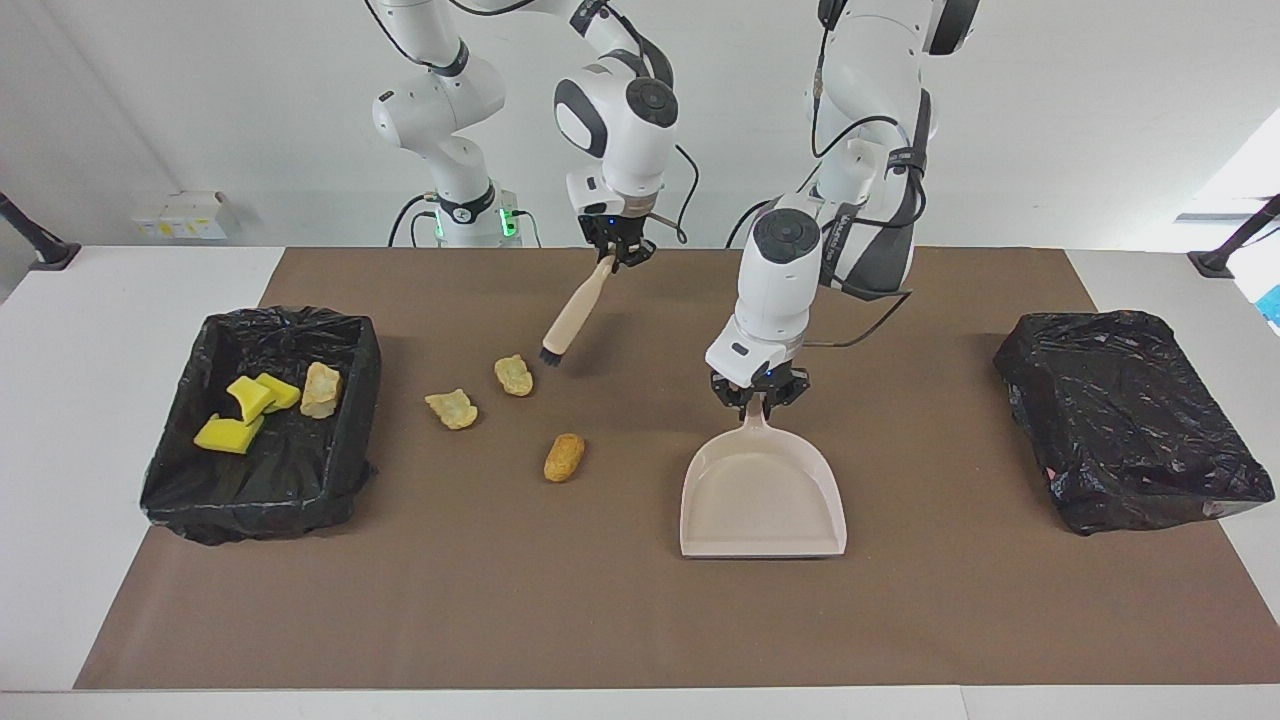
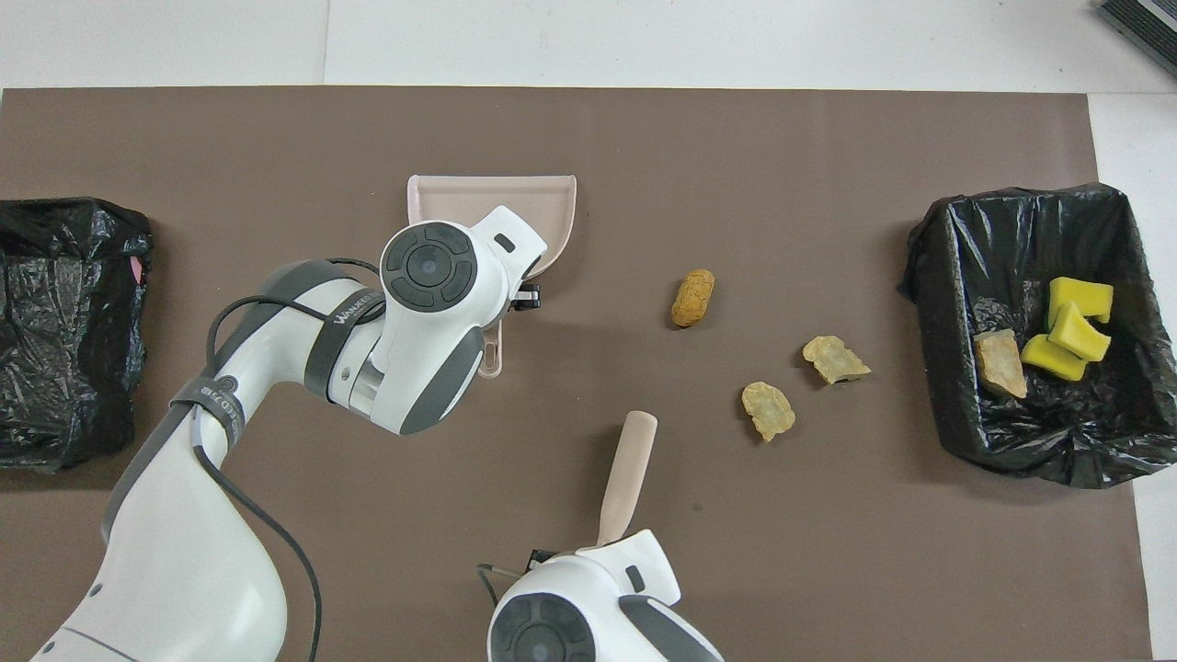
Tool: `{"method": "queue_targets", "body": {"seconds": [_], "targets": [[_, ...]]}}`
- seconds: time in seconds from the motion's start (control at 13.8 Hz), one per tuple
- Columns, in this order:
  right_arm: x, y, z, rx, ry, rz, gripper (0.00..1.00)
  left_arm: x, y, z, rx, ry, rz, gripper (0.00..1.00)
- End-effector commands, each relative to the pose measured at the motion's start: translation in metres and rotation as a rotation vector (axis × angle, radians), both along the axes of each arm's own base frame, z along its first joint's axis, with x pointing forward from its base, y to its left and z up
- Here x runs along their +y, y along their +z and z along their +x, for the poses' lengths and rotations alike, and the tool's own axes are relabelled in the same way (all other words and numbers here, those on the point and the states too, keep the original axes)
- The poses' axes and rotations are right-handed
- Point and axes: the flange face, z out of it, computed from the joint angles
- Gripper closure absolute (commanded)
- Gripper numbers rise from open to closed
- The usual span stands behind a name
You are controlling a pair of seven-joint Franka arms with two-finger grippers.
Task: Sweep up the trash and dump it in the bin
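Brown matting covers the counter [image 1: 600, 620]; the lined bin [image 1: 355, 400] holds 4 trash pieces, 3 bread lumps [image 1: 514, 375] lie beside it. Left gripper [image 1: 758, 394] clamps the dustpan [image 1: 762, 500] handle, right gripper [image 1: 618, 248] grips the tilted hand brush [image 1: 570, 318]; a hard sweep could scatter lumps past the pan

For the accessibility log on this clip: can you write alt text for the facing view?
Right gripper holds a beige hand brush tilted over brown mat near three tan bread-like lumps; left gripper grips a beige plastic dustpan. An open black-lined bin holds yellow sponge chunks.
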Motion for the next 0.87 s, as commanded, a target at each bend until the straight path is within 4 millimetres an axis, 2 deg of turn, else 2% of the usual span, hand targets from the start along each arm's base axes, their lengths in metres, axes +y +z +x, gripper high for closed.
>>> {"method": "queue_targets", "body": {"seconds": [0.0, 0.07, 0.29, 0.51, 0.65, 0.73, 0.8], "targets": [[-0.061, 0.013, 0.023, 0.036, 0.002, -0.013, 1.0, 0.044, 0.041, 0.0, 0.013, -0.105, 0.019, 1.0], [-0.081, 0.012, 0.03, 0.051, 0.013, -0.017, 1.0, 0.059, 0.051, -0.003, 0.043, -0.167, 0.025, 1.0], [-0.139, 0.008, 0.047, 0.088, 0.048, -0.002, 1.0, 0.083, 0.074, -0.009, 0.103, -0.438, 0.037, 1.0], [-0.187, -0.009, 0.054, 0.107, 0.073, 0.036, 1.0, 0.097, 0.07, -0.007, 0.141, -0.626, 0.039, 1.0], [-0.224, -0.02, 0.056, 0.094, 0.122, 0.076, 1.0, 0.1, 0.064, -0.01, 0.172, -0.733, 0.047, 1.0], [-0.239, -0.025, 0.056, 0.103, 0.155, 0.095, 1.0, 0.1, 0.055, -0.018, 0.193, -0.787, 0.046, 1.0], [-0.245, -0.025, 0.053, 0.122, 0.205, 0.109, 1.0, 0.099, 0.048, -0.026, 0.211, -0.835, 0.045, 1.0]]}}
